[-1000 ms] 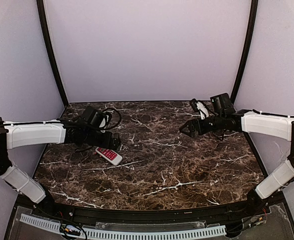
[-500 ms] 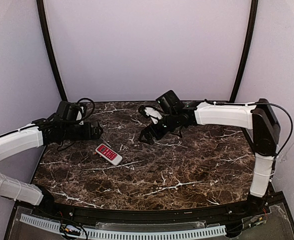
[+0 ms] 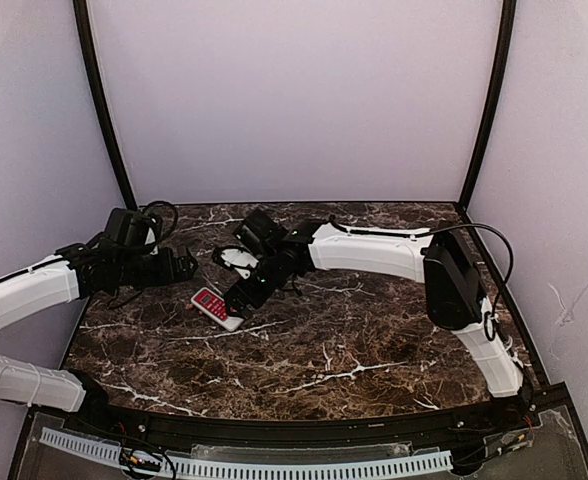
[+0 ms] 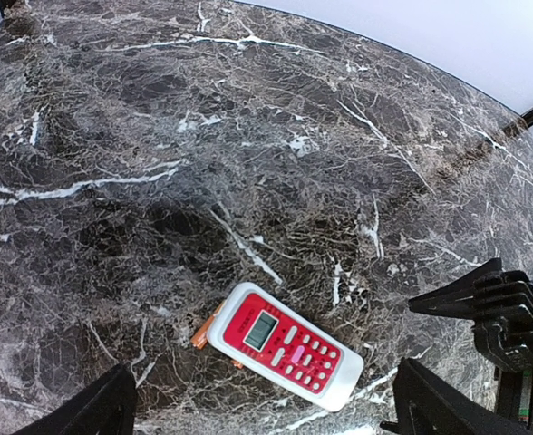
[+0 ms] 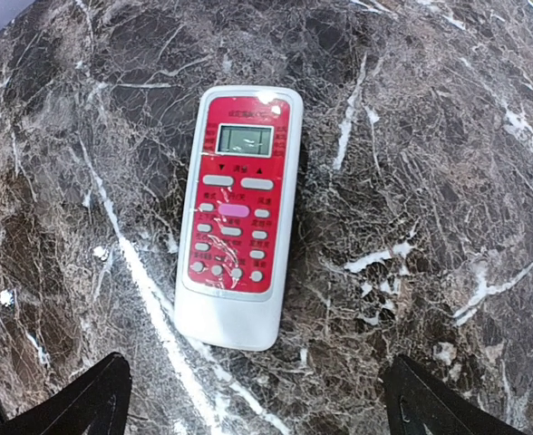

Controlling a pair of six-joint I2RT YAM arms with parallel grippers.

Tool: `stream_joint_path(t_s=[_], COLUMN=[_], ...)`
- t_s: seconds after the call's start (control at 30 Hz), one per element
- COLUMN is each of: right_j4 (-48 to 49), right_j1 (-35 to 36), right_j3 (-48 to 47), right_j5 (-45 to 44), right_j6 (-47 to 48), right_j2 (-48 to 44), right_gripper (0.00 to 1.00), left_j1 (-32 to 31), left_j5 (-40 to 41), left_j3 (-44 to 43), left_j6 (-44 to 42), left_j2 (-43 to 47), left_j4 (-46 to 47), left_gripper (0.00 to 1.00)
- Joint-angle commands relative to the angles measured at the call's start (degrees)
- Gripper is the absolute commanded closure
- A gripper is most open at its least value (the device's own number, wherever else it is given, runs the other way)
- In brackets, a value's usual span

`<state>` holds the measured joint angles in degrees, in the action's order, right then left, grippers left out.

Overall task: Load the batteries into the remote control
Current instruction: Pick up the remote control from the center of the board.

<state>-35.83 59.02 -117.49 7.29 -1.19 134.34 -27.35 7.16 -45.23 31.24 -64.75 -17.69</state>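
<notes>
The remote control [image 3: 217, 307] lies face up on the marble, red button side showing, at the left middle of the table. In the left wrist view the remote control [image 4: 285, 344] partly covers the batteries [image 4: 200, 337]; only their small orange ends stick out from under its screen end. The right wrist view shows the remote control [image 5: 239, 213] but no batteries. My right gripper [image 3: 237, 297] hovers open at the remote's right end, fingers [image 5: 99, 399] spread wider than it. My left gripper [image 3: 188, 265] stands open just left of and behind the remote, holding nothing.
The dark marble table [image 3: 374, 340] is ringed by lilac walls. Two curved black posts [image 3: 99, 100] rise at the back corners. A black cable loop [image 3: 159, 215] hangs by my left wrist. The right arm [image 3: 374, 250] stretches across the table's back half.
My right arm has swung from the table's right side far to the left, ending above the remote. My left arm has pulled back left, off the remote. Both grippers stayed open.
</notes>
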Motion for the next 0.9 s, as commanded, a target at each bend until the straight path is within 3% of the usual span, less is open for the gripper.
stream_joint_path(t_s=[0.0,0.87], right_j4=[-3.89,-2.32], right_j1=[0.6,2.89], right_j3=[-4.63,-15.94], right_j5=[-0.92,0.16], right_j6=[-1.27,-3.74], right_j2=[2.75,13.41], right_gripper=[0.04,0.14], left_j1=[0.52,1.08], left_j5=[1.09,6.14], left_j3=[2.22,4.94], left_j6=[1.96,3.07], left_j2=[2.02,8.36], left_j4=[-0.75,-3.13], left_gripper=[0.0,0.0])
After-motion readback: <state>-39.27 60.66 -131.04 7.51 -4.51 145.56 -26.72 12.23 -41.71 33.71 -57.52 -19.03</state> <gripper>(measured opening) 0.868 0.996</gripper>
